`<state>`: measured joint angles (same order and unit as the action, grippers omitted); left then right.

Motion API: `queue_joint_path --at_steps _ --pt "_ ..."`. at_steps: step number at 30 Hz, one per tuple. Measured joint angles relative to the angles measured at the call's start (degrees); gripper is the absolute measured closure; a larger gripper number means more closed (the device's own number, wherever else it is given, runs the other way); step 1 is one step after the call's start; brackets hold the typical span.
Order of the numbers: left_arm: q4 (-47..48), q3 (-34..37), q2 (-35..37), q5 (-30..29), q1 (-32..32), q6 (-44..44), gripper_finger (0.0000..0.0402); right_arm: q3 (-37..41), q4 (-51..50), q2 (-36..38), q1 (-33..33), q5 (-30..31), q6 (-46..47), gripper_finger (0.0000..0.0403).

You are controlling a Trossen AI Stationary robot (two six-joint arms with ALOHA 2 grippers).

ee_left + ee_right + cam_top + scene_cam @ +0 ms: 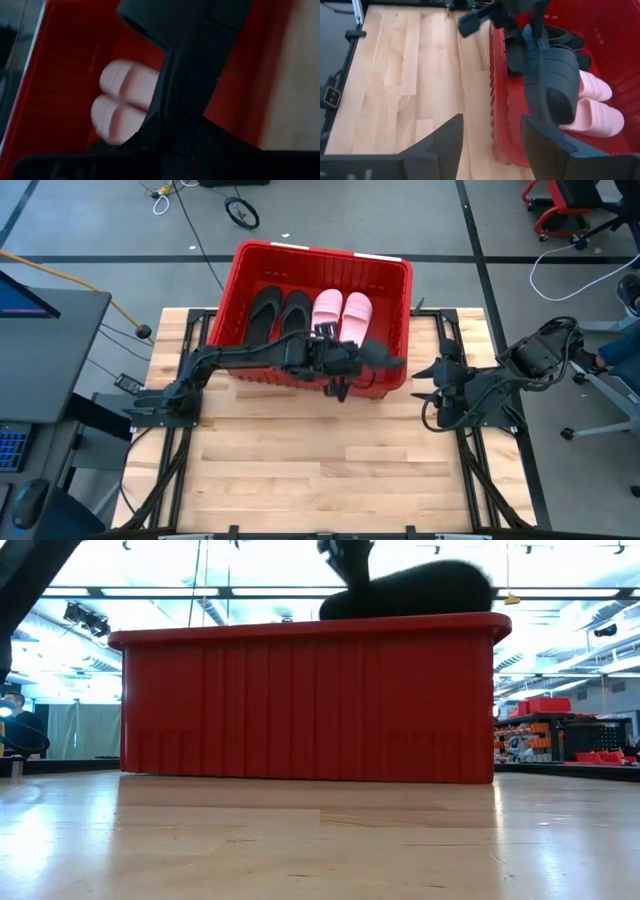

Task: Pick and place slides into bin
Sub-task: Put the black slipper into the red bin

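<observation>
The left arm reaches from the left edge of the pale wooden tabletop (300,480) toward the middle, and its claw (345,375) hangs over the near wall of the large bright red perforated plastic bin (395,275). That claw is closed on a black rubber slide sandal with one wide strap (552,80), gripped at one end so the sandal hangs over the bin's near rim, sole outward, partly above the inside of the bin. In the low view the held sandal shows as a dark shape just above the bin's top edge.

Inside the bin, going left to right, lie two black slide sandals (278,315) side by side on the floor of the crate, then two pale pink slide sandals (342,310) side by side just beside them. The pink pair sits directly behind the held black sandal, and shows blurred in the left wrist view past the dark fingers.

The right arm waits folded at the right edge of the tabletop, well apart from the bin. Its claw (428,372) is spread open and holds nothing, its two dark fingers (445,142) pointing toward the bin's near corner.
</observation>
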<state>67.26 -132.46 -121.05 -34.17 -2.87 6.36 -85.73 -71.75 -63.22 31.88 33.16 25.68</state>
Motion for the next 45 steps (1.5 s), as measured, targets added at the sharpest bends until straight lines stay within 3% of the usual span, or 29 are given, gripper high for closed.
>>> queue_joint_path --at_steps 6,8,11,19,27,31,36,45 --pt "1.8 0.0 -3.0 -1.7 5.9 -1.4 0.0322 0.0 0.0 0.4 0.2 0.0 2.7 0.0210" --pt "2.3 0.0 -4.8 1.0 7.9 -2.7 0.0322 0.0 0.0 0.2 0.2 -0.2 2.7 0.0213" --pt "2.7 -0.2 -8.2 10.4 10.4 -6.8 0.0322 0.0 0.0 0.1 0.2 -0.7 2.8 0.0213" --pt "1.7 -0.3 -11.0 12.6 11.5 -6.7 0.0324 0.0 -0.4 0.2 0.3 -1.1 3.0 0.0213" --pt "2.1 -0.2 -11.2 22.9 14.2 -10.3 0.0211 0.0 -0.4 0.2 0.3 -1.1 2.9 0.0213" --pt "1.4 -0.1 -10.9 25.3 14.3 -10.5 0.0175 0.0 -0.4 0.2 0.3 -1.1 3.0 0.0213" --pt "-2.2 0.1 -10.6 29.5 14.3 -10.2 0.0162 0.0 -0.4 0.2 0.3 -1.1 3.0 0.0213" --pt "-8.4 -1.8 -7.0 31.5 13.8 -12.0 0.0182 0.0 -0.5 0.2 0.3 -1.1 4.0 0.0213"
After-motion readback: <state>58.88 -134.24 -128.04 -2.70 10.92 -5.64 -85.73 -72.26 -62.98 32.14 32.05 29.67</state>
